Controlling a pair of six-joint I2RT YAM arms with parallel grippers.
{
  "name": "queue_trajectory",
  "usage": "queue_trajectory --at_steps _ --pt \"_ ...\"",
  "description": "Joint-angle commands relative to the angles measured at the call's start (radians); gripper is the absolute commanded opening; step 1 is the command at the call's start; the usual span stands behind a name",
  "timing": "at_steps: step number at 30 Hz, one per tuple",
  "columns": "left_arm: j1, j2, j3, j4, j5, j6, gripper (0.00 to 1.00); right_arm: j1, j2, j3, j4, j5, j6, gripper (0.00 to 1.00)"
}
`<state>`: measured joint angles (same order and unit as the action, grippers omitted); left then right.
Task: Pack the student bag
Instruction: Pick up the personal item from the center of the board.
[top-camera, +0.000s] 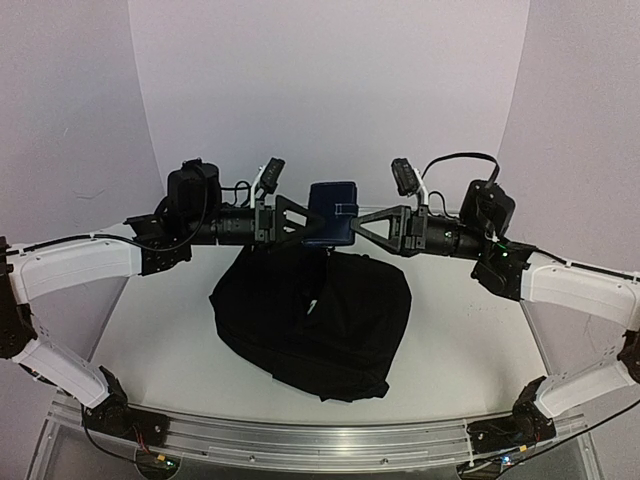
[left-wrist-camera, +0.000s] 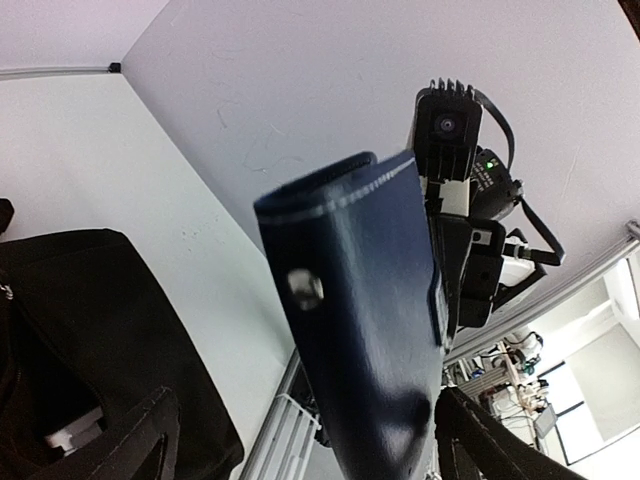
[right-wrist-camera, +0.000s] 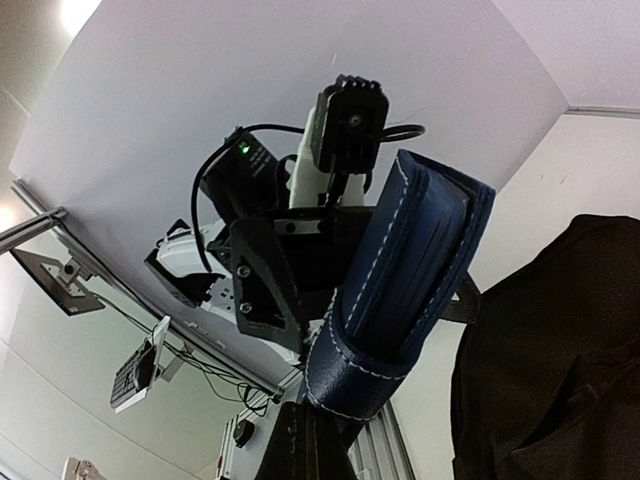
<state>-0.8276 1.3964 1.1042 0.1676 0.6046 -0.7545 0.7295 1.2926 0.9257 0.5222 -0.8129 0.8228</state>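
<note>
Student bag (top-camera: 315, 320) lies slumped on the white table (top-camera: 170, 330), about midway between the left and right edges. Its far side is under the two grippers and its near side stops short of the near edge. Fabric is crumpled; from above I cannot tell whether the opening is unzipped.

Both arms reach in from the sides and meet above the bag's far side. A dark blue case (top-camera: 332, 212) with white stitching hangs in the air between them, clear of the bag.

Left gripper (top-camera: 303, 215): jaws spread wide. In the left wrist view the case (left-wrist-camera: 370, 330) sits between the fingers (left-wrist-camera: 140, 440); bare table shows between this finger and the case, while the other finger is right against it. A metal snap stud (left-wrist-camera: 305, 288) is visible on the case.

Right gripper (top-camera: 360, 222): closed on the case's end; in the right wrist view the case (right-wrist-camera: 415, 270) rises straight from the fingers.
</note>
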Motion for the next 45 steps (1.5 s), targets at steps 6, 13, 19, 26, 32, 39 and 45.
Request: queue_trajectory --at_steps 6,13,19,26,32,39,45 --pt "0.002 -0.009 0.02 0.148 0.1 -0.056 0.62 0.027 0.034 0.026 0.11 -0.046 0.009 0.0" --pt "0.002 -0.032 0.002 0.137 0.082 -0.048 0.39 0.027 0.034 0.019 0.109 -0.027 0.001 0.0" --pt "0.002 -0.04 -0.006 0.133 0.069 -0.046 0.14 0.027 0.043 0.025 0.083 -0.005 -0.012 0.0" --pt "0.037 -0.068 -0.038 0.085 0.021 -0.054 0.0 0.027 0.05 0.042 -0.021 0.06 -0.05 0.49" --pt "0.123 -0.128 -0.056 -0.162 -0.121 -0.001 0.0 0.05 0.076 0.176 -0.441 0.346 -0.173 0.79" --pt "0.273 -0.205 -0.131 -0.264 -0.092 0.013 0.0 0.199 0.262 0.47 -1.041 0.956 -0.145 0.8" --pt "0.337 -0.232 -0.167 -0.307 -0.087 0.015 0.0 0.291 0.439 0.636 -1.269 1.196 -0.044 0.81"
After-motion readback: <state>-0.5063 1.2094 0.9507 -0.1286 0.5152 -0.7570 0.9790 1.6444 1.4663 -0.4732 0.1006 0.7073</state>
